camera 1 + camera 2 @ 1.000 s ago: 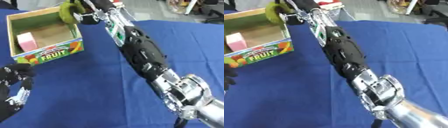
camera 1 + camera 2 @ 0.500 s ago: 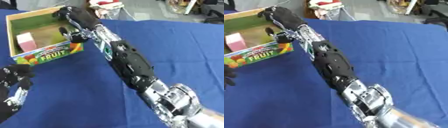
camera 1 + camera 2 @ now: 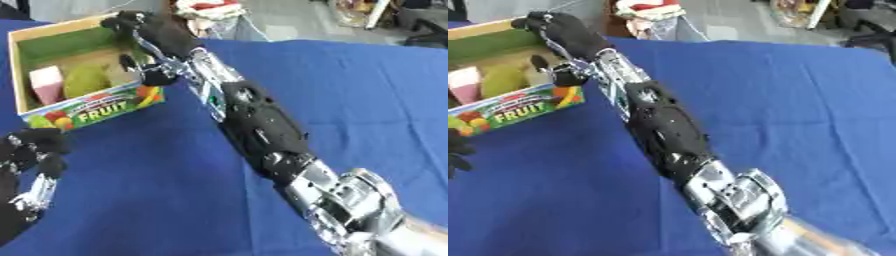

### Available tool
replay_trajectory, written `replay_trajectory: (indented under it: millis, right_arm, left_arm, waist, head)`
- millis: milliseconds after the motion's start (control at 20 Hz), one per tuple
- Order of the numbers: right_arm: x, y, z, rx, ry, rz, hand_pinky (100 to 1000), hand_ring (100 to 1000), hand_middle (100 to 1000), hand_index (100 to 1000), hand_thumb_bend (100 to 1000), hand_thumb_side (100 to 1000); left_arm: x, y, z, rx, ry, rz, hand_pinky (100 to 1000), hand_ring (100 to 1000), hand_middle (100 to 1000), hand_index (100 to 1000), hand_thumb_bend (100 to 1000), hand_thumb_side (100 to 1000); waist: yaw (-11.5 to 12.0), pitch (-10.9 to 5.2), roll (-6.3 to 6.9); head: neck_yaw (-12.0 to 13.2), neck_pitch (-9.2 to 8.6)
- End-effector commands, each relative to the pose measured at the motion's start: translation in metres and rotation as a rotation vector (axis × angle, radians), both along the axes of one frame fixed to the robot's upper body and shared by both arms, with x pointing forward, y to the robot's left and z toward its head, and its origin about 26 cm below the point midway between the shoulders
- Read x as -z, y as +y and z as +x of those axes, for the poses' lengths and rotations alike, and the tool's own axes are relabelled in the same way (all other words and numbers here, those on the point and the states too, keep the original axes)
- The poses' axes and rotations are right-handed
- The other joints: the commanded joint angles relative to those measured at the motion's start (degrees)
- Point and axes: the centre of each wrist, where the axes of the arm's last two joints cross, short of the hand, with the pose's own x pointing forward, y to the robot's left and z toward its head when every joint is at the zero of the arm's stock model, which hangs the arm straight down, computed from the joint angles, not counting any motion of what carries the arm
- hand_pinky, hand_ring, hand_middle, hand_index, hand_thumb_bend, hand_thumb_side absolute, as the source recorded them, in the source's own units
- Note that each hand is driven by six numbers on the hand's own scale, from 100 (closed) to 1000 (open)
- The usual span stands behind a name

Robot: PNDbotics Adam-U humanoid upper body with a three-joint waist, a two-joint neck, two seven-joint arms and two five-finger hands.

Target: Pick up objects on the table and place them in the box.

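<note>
Two things now lie in the box [image 3: 80, 111]: a pink block [image 3: 45, 85] and the green fruit [image 3: 86, 80] your right hand [image 3: 150, 36] carried a second ago. Its fingers hang relaxed and empty above the box's right wall. Lift clear of that wall; open cloth [image 3: 350, 95] lies rightward. Your left hand [image 3: 31, 162] idles low-left, fingers curled.

The right hand [image 3: 153, 37] reaches over the box [image 3: 83, 112] and covers part of its far wall and right side. Motion blur leaves the hand's finger positions unclear. The green fruit [image 3: 85, 80] and pink block [image 3: 45, 85] inside are soft blurs without detail. At 8 o'clock the left hand [image 3: 31, 165] is cut off by the edge. The box's left end is cropped in the right eye view.
</note>
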Motion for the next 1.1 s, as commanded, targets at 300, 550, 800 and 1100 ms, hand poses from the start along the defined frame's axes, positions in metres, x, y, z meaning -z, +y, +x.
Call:
replay_trajectory:
  millis: [300, 550, 800, 1100]
  right_arm:
    - [-0.064, -0.050, -0.039, -0.182, -0.093, 0.159, 820, 785, 708, 895, 100, 100]
    - [-0.050, -0.089, -0.074, -0.264, 0.017, 0.302, 823, 772, 671, 878, 100, 165]
    - [-0.015, -0.128, -0.102, -0.296, 0.183, 0.394, 826, 767, 654, 872, 100, 428]
    - [0.028, -0.152, -0.132, -0.282, 0.303, 0.473, 828, 761, 649, 859, 100, 432]
  left_arm:
    - [-0.002, 0.017, -0.002, -0.094, -0.017, 0.000, 513, 635, 639, 767, 160, 473]
    - [0.002, 0.024, -0.004, -0.134, -0.006, 0.002, 514, 637, 642, 767, 154, 472]
    - [0.008, 0.030, -0.006, -0.165, 0.009, 0.006, 516, 644, 649, 767, 157, 468]
    - [0.014, 0.034, -0.008, -0.185, 0.027, 0.009, 517, 650, 654, 767, 154, 468]
  waist:
    - [-5.32, -1.62, 0.90]
    - [-8.81, -2.63, 1.49]
    - [-11.30, -3.92, 2.24]
    - [-13.40, -4.85, 2.74]
  head:
    - [6.00, 1.22]
    - [9.20, 3.49]
    - [13.44, 5.71]
    - [15.57, 5.97]
